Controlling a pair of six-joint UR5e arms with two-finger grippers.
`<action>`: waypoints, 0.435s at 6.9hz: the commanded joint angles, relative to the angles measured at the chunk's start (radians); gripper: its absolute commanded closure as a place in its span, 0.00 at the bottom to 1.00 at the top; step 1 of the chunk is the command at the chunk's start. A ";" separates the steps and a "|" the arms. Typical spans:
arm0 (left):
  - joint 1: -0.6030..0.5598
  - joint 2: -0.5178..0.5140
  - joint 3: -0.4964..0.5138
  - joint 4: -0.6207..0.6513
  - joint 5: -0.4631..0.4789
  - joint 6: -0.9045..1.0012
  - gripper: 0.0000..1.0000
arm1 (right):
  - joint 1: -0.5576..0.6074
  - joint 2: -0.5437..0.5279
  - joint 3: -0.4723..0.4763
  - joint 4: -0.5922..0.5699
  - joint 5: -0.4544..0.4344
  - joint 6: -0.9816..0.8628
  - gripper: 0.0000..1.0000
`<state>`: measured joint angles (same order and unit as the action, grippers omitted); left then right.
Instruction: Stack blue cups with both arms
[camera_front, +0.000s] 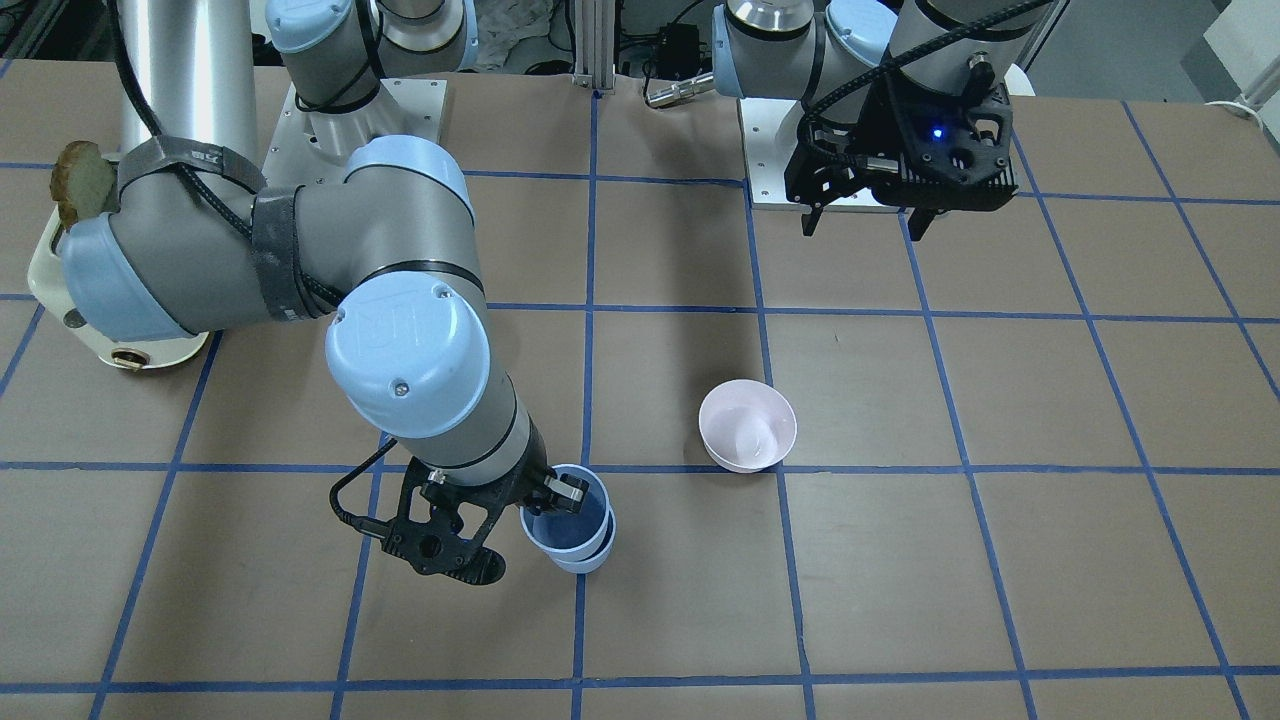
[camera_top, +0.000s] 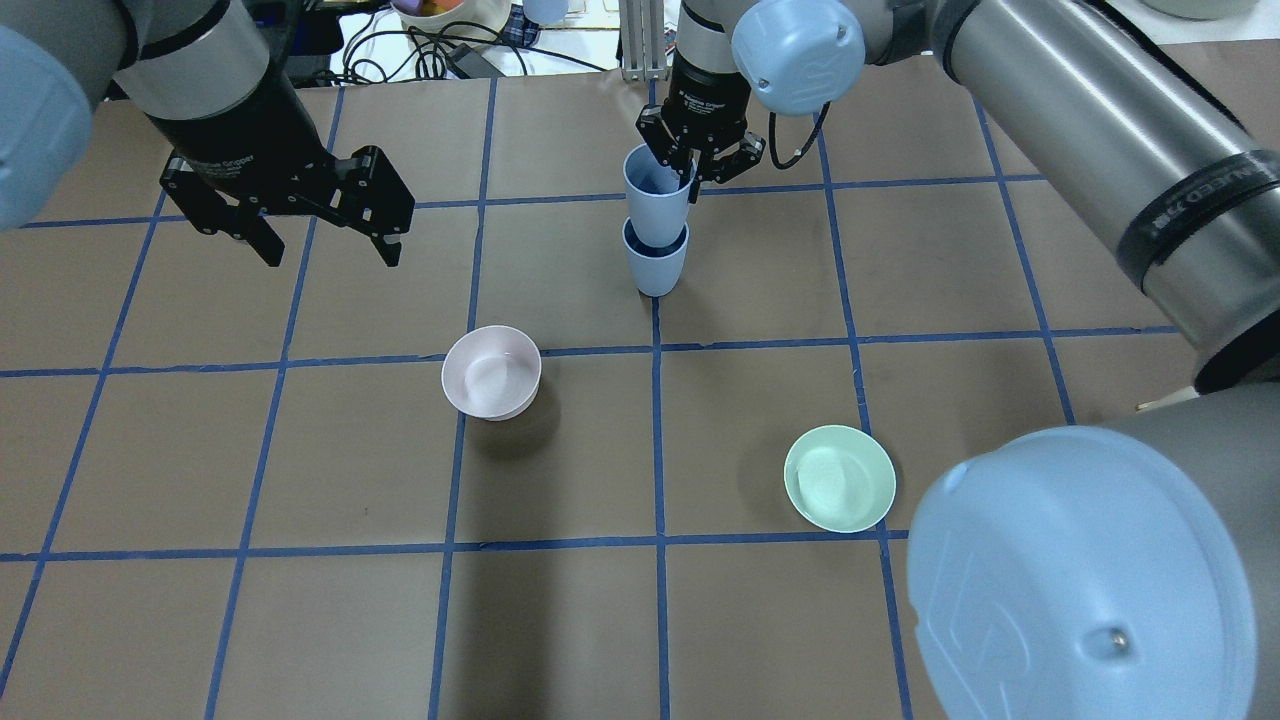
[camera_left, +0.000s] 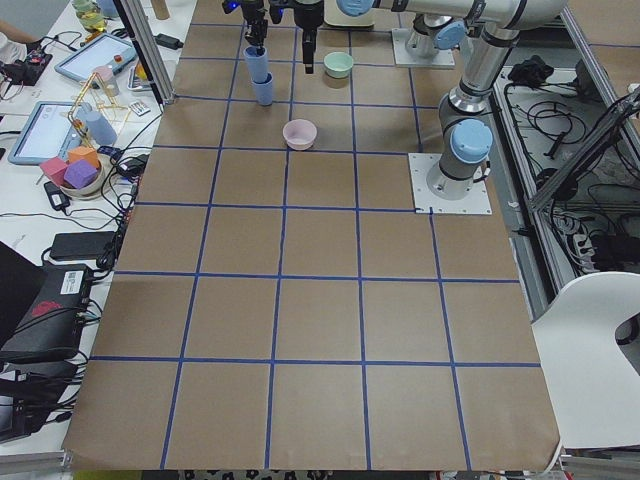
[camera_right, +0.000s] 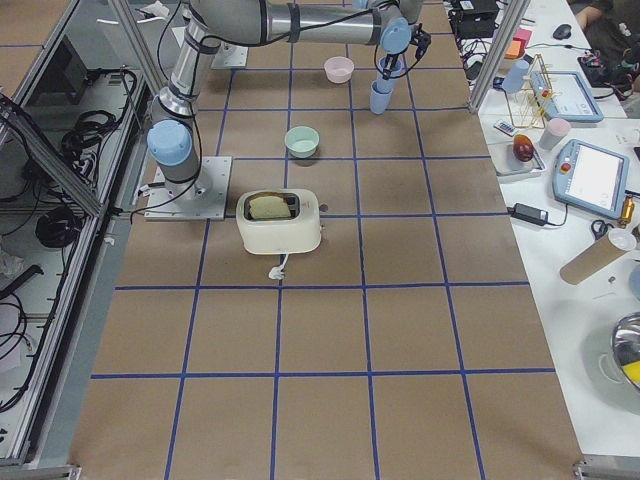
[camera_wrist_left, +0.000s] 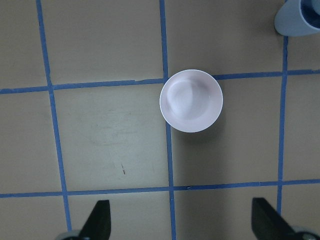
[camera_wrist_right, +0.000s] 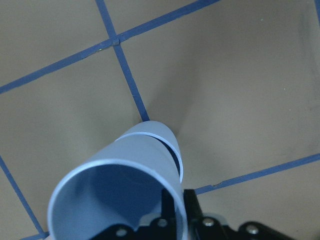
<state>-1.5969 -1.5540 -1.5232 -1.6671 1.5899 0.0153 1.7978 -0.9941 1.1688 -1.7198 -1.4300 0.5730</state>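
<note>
Right claw (camera_top: 688, 172): clamped on the rim of the upper cup (camera_top: 655, 200) at the rim's 2 o'clock edge, one finger inside the wall and one outside. The upper cup's base is in the mouth of the lower cup (camera_top: 655, 268), which stands at 12 o'clock in the overhead view; how deeply it is seated cannot be told. Left claw (camera_top: 330, 255): at 9 o'clock from the stack, fingers wide apart, empty. Pink bowl (camera_top: 490, 372) at 7 o'clock, green bowl (camera_top: 838, 478) at 5 o'clock. The cups look light, stiff, thin-walled and smooth, probably slippery. A rim pinch suits them, though the taper may wedge the pair.
</note>
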 joint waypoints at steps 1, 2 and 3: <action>0.000 0.000 0.000 0.000 -0.001 0.000 0.00 | 0.000 -0.003 0.002 0.005 -0.012 0.010 0.00; 0.000 0.000 0.000 0.000 -0.001 0.000 0.00 | -0.002 -0.012 0.000 0.012 -0.016 0.008 0.00; 0.000 0.000 0.000 0.000 0.001 0.000 0.00 | -0.018 -0.037 0.005 0.017 -0.023 -0.013 0.00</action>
<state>-1.5968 -1.5539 -1.5232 -1.6674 1.5896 0.0154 1.7925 -1.0088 1.1707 -1.7094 -1.4453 0.5748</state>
